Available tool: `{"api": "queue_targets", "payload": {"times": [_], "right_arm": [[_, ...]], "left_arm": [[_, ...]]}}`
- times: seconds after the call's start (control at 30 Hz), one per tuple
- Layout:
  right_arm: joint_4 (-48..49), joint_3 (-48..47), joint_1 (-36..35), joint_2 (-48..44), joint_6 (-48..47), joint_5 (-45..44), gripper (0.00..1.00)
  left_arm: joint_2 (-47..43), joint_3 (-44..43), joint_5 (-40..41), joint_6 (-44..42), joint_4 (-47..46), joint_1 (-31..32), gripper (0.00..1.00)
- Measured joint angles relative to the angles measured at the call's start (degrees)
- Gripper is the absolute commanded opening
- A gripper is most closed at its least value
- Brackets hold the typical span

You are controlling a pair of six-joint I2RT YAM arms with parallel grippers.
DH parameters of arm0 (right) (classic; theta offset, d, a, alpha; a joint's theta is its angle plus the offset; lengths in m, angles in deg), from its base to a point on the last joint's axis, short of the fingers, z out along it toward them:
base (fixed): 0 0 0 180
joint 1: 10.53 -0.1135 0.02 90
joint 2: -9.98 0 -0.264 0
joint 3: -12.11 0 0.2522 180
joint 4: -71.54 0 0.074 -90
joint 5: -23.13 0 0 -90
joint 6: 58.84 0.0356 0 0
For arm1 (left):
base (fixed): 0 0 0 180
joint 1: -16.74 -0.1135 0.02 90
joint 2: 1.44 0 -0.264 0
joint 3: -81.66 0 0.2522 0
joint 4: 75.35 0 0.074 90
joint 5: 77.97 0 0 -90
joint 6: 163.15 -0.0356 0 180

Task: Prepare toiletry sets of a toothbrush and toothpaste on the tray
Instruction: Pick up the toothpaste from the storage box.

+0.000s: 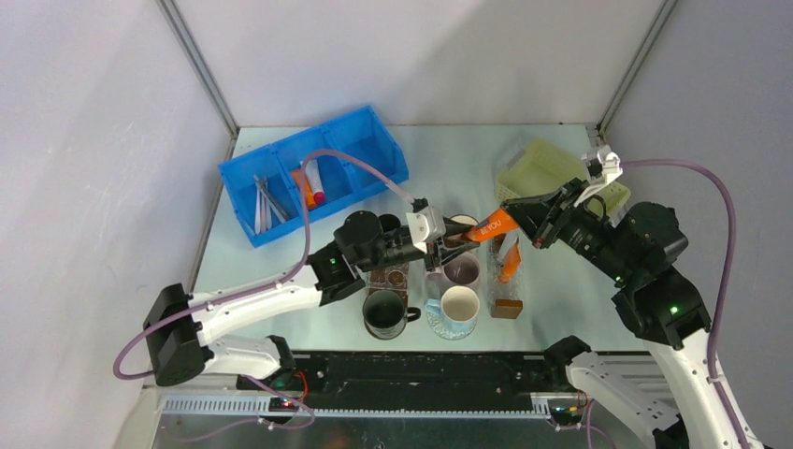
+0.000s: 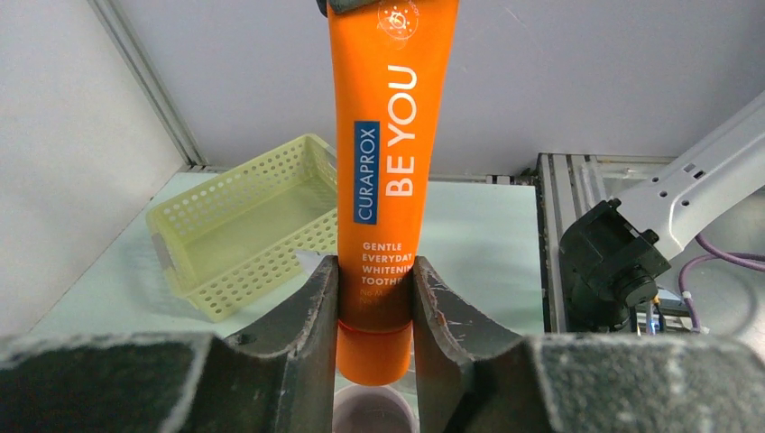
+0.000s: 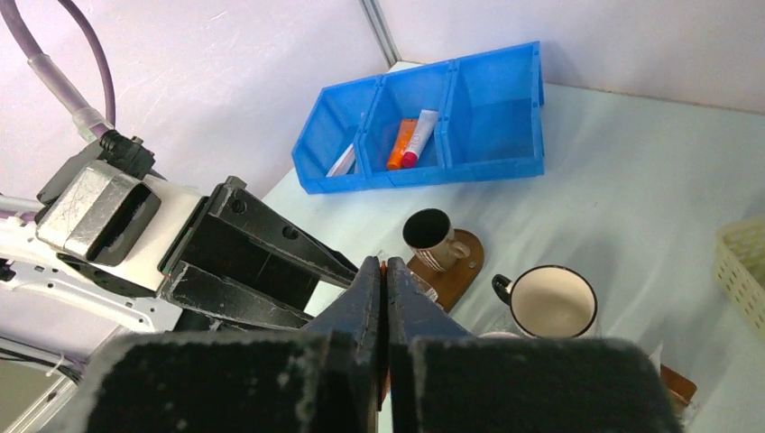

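Note:
An orange toothpaste (image 1: pixel 493 227) tube hangs in the air between both arms, above the mugs. My left gripper (image 1: pixel 447 241) is shut on its cap end; in the left wrist view the toothpaste (image 2: pixel 392 180) stands pinched between the left gripper (image 2: pixel 376 271) jaws. My right gripper (image 1: pixel 526 221) is shut on the tube's flat far end, and only a thin orange sliver shows between the right gripper (image 3: pixel 383 268) jaws. Toothbrushes (image 1: pixel 265 201) and two more tubes (image 1: pixel 309 185) lie in the blue bin (image 1: pixel 374 140). The pale yellow perforated tray (image 1: pixel 538 168) stands at the back right.
Under the tube stand a black mug (image 1: pixel 385 311), a white mug (image 1: pixel 458 307) and a purple cup (image 1: pixel 461 271). A striped mug (image 3: pixel 431 236) sits on a brown coaster. A clear box (image 1: pixel 508 281) holding something orange stands right of the mugs.

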Motion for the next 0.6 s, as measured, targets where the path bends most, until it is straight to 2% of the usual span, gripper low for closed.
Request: {"api": "queue_targets", "payload": {"times": [0.23, 0.37, 0.6], "right_arm": [[-3.0, 0.3, 0.1, -2.2, -1.7, -2.5, 0.0], [-6.4, 0.8, 0.1, -3.7, -3.7, -5.1, 0.0], [-11.2, 4.3, -0.1, -5.3, -5.3, -10.6, 0.0]], "left_arm": [[0.2, 0.0, 1.5, 0.0, 0.0, 0.5, 0.62], [-0.1, 0.0, 5.4, -0.1, 0.4, 0.4, 0.82], [-3.3, 1.4, 15.3, 0.4, 3.4, 0.3, 0.96]]}}
